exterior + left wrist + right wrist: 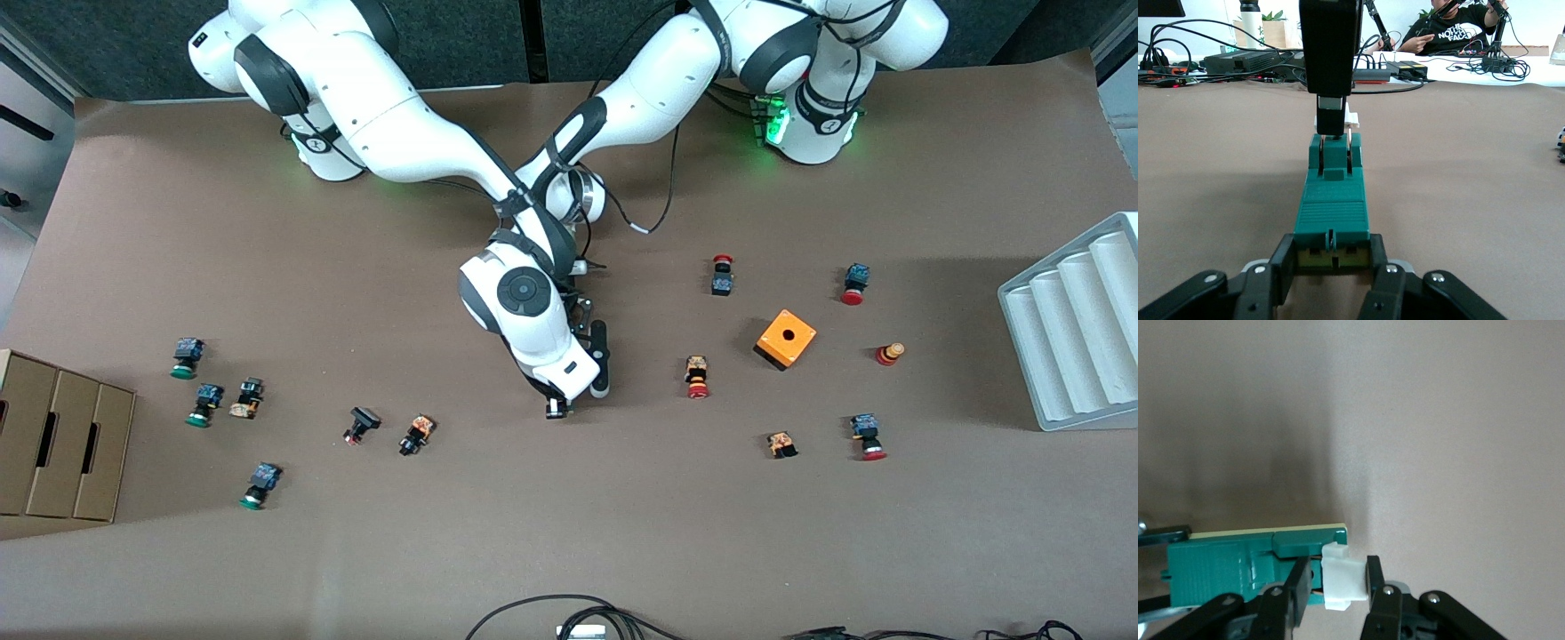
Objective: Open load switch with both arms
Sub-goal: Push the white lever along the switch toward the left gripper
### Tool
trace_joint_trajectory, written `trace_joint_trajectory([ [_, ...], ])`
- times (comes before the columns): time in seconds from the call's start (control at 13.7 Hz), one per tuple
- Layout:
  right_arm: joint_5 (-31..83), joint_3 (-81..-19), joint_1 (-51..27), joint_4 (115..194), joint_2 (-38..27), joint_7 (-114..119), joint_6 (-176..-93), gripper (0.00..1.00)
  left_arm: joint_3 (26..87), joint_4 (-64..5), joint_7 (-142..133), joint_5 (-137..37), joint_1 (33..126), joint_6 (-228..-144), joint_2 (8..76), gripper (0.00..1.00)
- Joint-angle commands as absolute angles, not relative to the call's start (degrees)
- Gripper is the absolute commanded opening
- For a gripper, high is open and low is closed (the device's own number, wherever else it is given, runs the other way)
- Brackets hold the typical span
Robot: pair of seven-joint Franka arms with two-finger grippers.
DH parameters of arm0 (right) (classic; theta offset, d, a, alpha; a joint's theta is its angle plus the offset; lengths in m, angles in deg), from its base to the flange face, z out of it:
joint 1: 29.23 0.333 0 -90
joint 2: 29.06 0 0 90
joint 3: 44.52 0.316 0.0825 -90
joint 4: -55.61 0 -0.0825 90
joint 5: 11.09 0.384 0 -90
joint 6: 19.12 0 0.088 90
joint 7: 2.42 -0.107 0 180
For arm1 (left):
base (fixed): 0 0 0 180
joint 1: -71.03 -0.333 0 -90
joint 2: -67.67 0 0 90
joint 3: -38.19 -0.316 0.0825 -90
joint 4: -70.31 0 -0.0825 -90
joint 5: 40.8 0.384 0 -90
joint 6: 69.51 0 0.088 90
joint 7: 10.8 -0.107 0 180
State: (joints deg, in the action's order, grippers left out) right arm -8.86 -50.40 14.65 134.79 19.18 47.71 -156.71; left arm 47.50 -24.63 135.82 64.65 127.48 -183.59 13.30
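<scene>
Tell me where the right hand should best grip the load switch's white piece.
Across the white piece's flat sides, coming down from above. It juts off the end of the green load switch, which the left hand clamps at its other end.

A brown paper-covered tabletop (569, 533) carries scattered small red- and green-capped push buttons (698, 377) and an orange cube with a hole (786, 339); the left hand holds a dark-green rectangular load switch (1332, 213).
</scene>
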Motion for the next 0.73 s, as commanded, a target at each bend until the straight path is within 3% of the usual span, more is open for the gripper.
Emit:
trace_joint_trajectory([
  [0.0,-7.66,-50.32,15.07,136.12,18.32,47.59,-154.38,0.41,46.81,-23.21,136.59,65.03,127.10,-183.77,12.91,0.38],
  [0.65,-8.28,-50.32,15.16,136.12,17.35,47.59,-150.43,0.41,46.81,-23.12,136.59,65.03,127.10,-183.77,12.83,0.38],
])
